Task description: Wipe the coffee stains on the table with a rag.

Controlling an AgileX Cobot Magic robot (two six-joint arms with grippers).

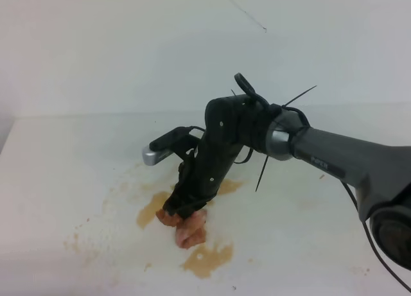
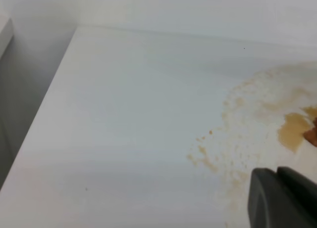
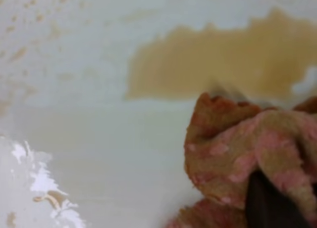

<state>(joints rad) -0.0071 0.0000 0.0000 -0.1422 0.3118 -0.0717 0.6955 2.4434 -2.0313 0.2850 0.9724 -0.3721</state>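
Tan-brown coffee stains lie on the white table point(image 1: 64, 167): one blotch point(image 1: 149, 209) left of the rag, one point(image 1: 207, 260) in front of it, and specks point(image 1: 77, 243) to the left. My right gripper point(image 1: 178, 209) reaches across the middle, shut on the pinkish-brown rag point(image 1: 187, 229) and holding it down on the table between the blotches. The right wrist view shows the rag point(image 3: 237, 149) next to a wide blotch point(image 3: 213, 65), with a dark fingertip point(image 3: 270, 203) in its folds. Only a dark part of my left gripper point(image 2: 282, 198) shows, near the stain point(image 2: 292, 131).
A pale wall point(image 1: 128, 45) stands behind the table. The table's left edge point(image 2: 44, 104) drops off beside a grey gap. The right arm's grey link point(image 1: 347, 161) and its cables stretch over the right half of the table.
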